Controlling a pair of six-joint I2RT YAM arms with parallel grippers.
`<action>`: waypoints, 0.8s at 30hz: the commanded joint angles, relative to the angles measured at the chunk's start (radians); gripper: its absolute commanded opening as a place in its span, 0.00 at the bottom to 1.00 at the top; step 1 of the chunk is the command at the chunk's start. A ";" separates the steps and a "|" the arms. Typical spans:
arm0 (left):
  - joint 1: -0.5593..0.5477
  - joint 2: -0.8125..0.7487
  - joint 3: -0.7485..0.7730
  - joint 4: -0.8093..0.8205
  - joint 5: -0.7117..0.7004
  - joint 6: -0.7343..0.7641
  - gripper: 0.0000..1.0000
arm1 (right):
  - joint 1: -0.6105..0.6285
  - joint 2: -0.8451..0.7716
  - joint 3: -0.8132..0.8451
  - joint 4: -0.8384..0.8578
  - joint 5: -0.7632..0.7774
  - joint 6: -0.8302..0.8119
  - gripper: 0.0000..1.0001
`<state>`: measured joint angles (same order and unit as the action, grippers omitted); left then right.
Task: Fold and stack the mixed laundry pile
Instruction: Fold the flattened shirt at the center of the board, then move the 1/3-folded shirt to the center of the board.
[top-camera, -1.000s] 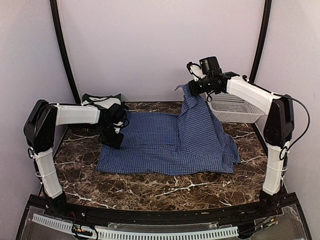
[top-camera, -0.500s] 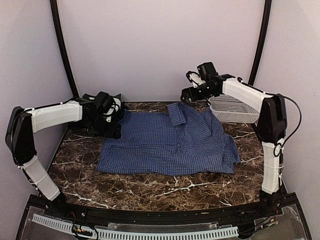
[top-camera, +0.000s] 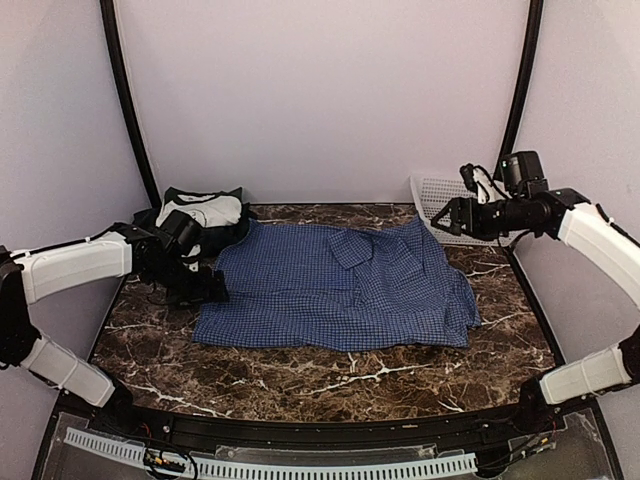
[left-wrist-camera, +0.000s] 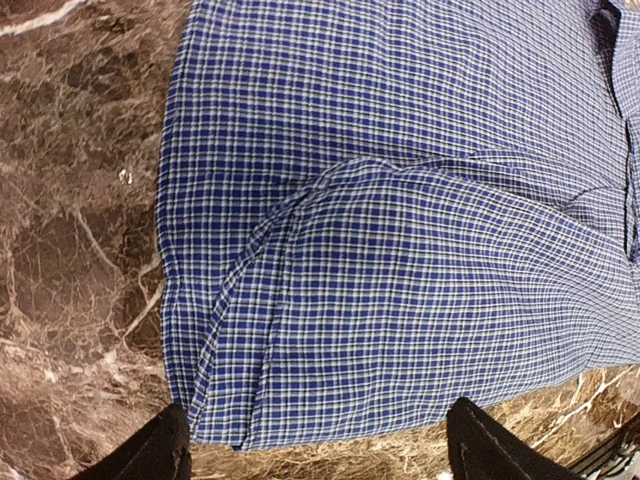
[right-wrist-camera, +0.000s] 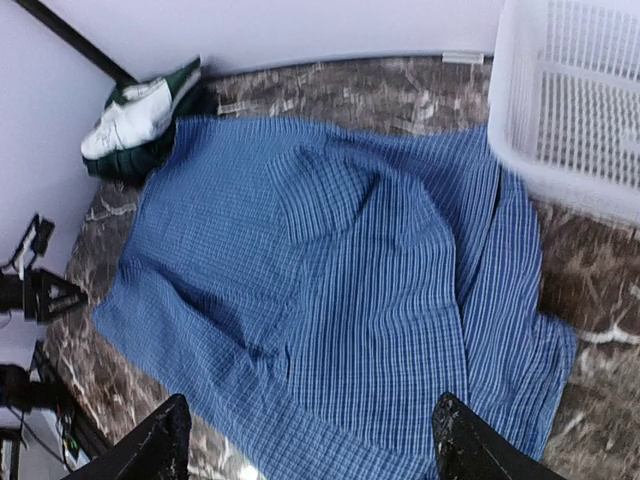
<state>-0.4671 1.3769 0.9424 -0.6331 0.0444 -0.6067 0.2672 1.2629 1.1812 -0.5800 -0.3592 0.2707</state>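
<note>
**Shirt laid out, no fold made, both tools empty**

Nearest the arm bases: bare marble tabletop. Just beyond, spread across the middle: the blue-and-white check shirt, mostly flat, with one part doubled over toward its far right and ripples along the right edge.

Judged well into the task. Laid out ready for folding, but not folded and not stacked anywhere. Left to do, as far as can be seen: smoothing and folding this shirt, then stacking it.

At the shirt's left edge, low over the tabletop: the left tool, spread wide and gripping nothing. Seen from its wrist, a corner of the shirt and a curved seam just ahead of the fingertips, with no cloth between them. Contact with the fabric: cannot tell.

Farther back on the right, raised near the shirt's far right corner and in front of the white lattice basket: the right tool, likewise wide open and empty, clear of the cloth.

At the far left corner, against the wall: the stack of white-and-dark-green garments, folded, just beside the shirt's far left corner, near the left tool but apart from it.
</note>
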 joint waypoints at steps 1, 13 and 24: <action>0.014 -0.046 -0.061 -0.019 0.023 -0.091 0.86 | 0.001 -0.089 -0.195 -0.071 -0.030 0.090 0.76; 0.016 -0.094 -0.170 -0.005 -0.006 -0.219 0.78 | 0.014 -0.322 -0.459 -0.172 0.145 0.362 0.54; 0.016 -0.079 -0.224 0.016 -0.024 -0.313 0.72 | 0.057 -0.243 -0.556 -0.113 0.269 0.515 0.43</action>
<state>-0.4568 1.3079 0.7467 -0.6212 0.0364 -0.8810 0.3206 1.0031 0.6571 -0.7338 -0.1577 0.7280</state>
